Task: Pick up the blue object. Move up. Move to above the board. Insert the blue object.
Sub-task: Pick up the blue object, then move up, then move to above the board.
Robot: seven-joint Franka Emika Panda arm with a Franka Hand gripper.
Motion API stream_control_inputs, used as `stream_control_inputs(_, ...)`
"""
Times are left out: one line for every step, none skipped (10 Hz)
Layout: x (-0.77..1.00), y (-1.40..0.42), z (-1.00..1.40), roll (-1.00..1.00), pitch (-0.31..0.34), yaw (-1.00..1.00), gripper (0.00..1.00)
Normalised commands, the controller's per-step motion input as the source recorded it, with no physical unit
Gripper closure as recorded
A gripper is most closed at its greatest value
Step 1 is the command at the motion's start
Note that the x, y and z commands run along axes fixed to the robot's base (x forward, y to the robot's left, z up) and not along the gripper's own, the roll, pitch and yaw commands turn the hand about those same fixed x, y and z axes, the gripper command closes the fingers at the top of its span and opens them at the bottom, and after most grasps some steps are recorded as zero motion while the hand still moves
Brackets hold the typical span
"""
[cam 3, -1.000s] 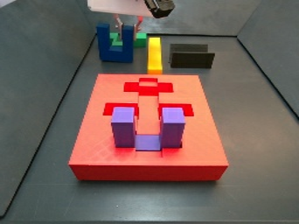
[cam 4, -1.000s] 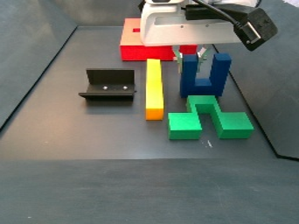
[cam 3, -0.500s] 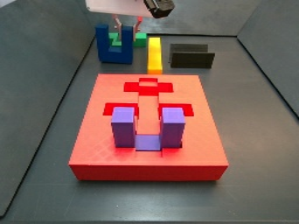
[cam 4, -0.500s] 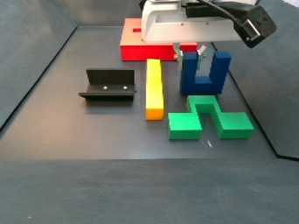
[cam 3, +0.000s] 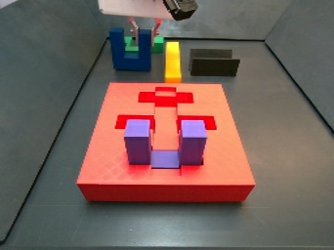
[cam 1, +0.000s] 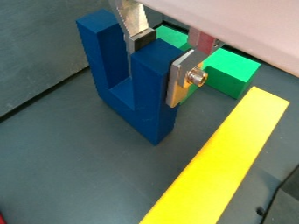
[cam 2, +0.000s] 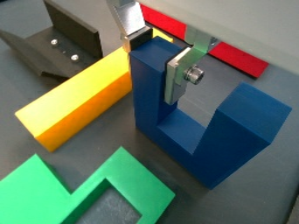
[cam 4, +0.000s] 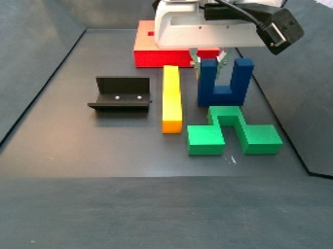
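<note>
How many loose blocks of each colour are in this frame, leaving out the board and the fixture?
Blue: 1, the blue object, with the pincer astride one of its prongs
Purple: 1, the purple block, seated in the board
Yellow: 1, the yellow bar
Green: 1, the green block
Total: 4

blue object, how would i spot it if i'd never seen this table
Start at the big red board; past its far end lies a yellow bar. Beside that bar the blue object stands upright on the floor, the gripper straddling one prong. It is a dark blue U, unlike the flat green block or the purple U on the board.
</note>
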Motion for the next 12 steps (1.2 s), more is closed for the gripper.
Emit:
stream_control_inputs(0.0,0.0,0.0,0.0,0.0,0.0,1.0)
stream_control_inputs(0.0,0.0,0.0,0.0,0.0,0.0,1.0)
stream_control_inputs(0.0,0.0,0.83,0.0,0.0,0.0,1.0)
stream_control_inputs(-0.02,0.0,0.77,-0.01,0.023,0.02,1.0)
stream_control_inputs(-0.03,-0.01,0.53,-0.01,0.026,0.02,1.0)
stream_control_inputs(0.0,0.0,1.4,0.0,0.0,0.0,1.0)
stream_control_inputs(-0.01,0.0,1.4,0.0,0.036,-0.01,1.0)
stream_control_inputs(-0.03,0.0,1.4,-0.01,0.034,-0.01,1.0)
stream_control_inputs(0.0,0.0,1.4,-0.01,0.014,0.0,1.0)
stream_control_inputs(0.06,0.0,1.4,-0.03,0.067,0.0,1.0)
stream_control_inputs(0.03,0.0,0.74,-0.03,0.089,-0.01,1.0)
stream_control_inputs(0.03,0.0,0.44,-0.04,0.079,0.0,1.0)
